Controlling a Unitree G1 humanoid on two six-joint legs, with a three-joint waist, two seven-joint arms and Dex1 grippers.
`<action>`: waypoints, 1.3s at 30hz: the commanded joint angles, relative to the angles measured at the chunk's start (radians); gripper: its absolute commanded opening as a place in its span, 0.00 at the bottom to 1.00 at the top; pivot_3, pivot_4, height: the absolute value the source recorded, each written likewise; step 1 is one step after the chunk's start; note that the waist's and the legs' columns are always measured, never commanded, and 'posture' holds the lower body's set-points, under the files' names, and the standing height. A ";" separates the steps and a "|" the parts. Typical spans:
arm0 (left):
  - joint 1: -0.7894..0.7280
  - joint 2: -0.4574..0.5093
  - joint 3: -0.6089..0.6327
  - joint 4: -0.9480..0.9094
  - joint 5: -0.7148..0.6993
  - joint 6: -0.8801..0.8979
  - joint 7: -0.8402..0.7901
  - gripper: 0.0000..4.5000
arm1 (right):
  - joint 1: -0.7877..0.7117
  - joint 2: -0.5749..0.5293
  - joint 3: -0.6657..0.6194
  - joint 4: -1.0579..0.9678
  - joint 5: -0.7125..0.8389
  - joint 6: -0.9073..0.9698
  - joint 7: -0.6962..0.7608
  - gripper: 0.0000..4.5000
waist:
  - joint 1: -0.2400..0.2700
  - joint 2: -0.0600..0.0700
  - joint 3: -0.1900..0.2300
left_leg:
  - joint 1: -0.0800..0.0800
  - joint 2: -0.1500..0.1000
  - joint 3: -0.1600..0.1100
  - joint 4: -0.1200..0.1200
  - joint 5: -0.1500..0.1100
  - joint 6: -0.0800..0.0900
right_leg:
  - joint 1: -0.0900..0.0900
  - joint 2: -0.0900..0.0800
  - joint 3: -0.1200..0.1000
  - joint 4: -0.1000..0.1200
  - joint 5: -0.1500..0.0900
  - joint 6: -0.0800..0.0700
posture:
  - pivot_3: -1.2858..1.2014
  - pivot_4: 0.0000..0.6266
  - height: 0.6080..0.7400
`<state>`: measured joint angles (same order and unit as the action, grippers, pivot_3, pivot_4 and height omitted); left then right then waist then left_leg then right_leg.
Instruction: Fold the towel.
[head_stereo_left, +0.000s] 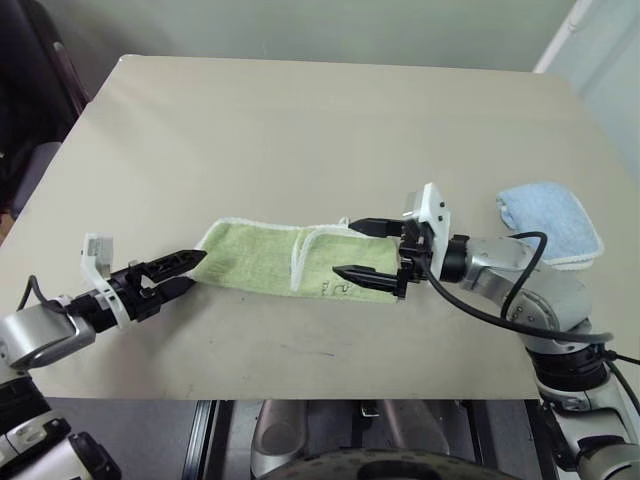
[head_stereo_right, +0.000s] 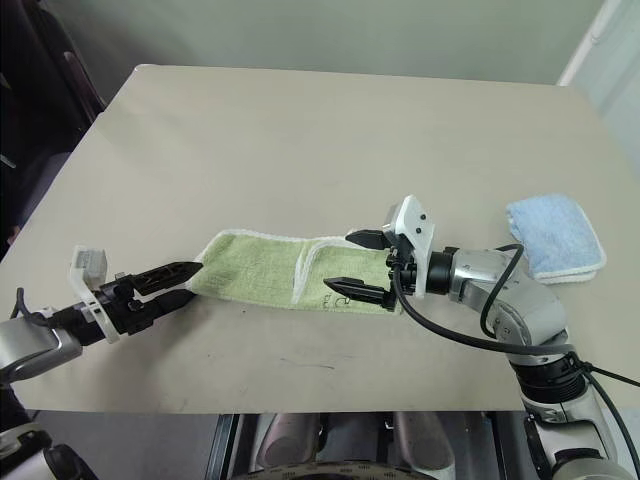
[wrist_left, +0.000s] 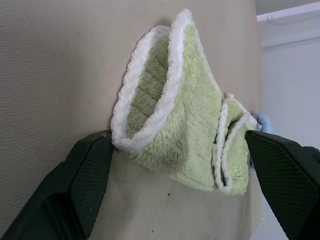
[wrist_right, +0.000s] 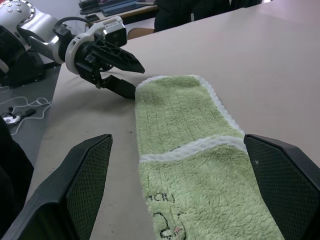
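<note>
Towel (head_stereo_left: 290, 260): light green terry, white edging, folded into a long narrow strip across the near part of the table (head_stereo_left: 300, 130). One end lies over the rest, its white edge crossing the strip a little past the middle. An embroidered logo (wrist_right: 162, 220) shows on the end nearest my right gripper.

Left gripper (head_stereo_left: 185, 272): at the towel's left end, low over the table, pointing along the strip. My fingers (wrist_left: 75, 185) stand wide, one either side of the end, where the two layers gape slightly. The lower fingertip meets the white edge; no cloth is pinched.

Right gripper (head_stereo_left: 365, 250): over the towel's right end, pointing left along the strip. Fingers spread wide, one above the far edge, one above the near edge by the logo. Nothing held.

Blue towel (head_stereo_left: 550, 222): smaller, folded, on the table's right side, well apart from the green one, behind my right arm.
</note>
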<state>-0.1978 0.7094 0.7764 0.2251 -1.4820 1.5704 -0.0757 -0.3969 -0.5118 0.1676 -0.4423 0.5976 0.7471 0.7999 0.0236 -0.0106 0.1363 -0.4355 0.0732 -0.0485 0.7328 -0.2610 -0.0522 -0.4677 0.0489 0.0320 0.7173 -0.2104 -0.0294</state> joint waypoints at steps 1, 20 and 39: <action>-0.004 -0.018 -0.037 0.018 -0.002 -0.017 0.013 0.92 | 0.008 -0.008 -0.026 -0.047 -0.001 -0.017 -0.015 1.00 | 0.001 0.000 0.000 | 0.000 0.000 0.000 0.000 0.000 0.000 | 0.000 0.000 0.000 0.000 0.000 0.000 | 0.52 0.24 0.68; 0.009 -0.006 -0.075 -0.053 -0.119 -0.093 0.023 0.00 | 0.028 -0.036 -0.051 -0.074 0.017 0.012 -0.037 1.00 | 0.000 -0.002 0.003 | 0.000 -0.006 0.001 -0.001 -0.001 -0.002 | -0.001 0.001 0.000 0.000 -0.001 0.001 | 0.52 0.24 0.68; -0.341 0.149 -0.541 -0.233 -0.306 -0.114 -0.107 0.00 | 0.127 -0.094 -0.186 -0.172 0.037 0.036 -0.115 1.00 | 0.000 -0.008 0.006 | -0.002 -0.008 0.003 -0.001 -0.003 -0.005 | -0.001 0.001 -0.001 -0.001 -0.002 0.001 | 0.52 0.24 0.68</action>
<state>-0.5159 0.8544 0.2543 0.0214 -1.7786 1.4620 -0.1493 -0.2707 -0.5977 0.0186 -0.5698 0.6133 0.7802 0.7043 0.0232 -0.0182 0.1426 -0.4377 0.0655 -0.0452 0.7323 -0.2641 -0.0569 -0.4692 0.0503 0.0314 0.7166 -0.2127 -0.0285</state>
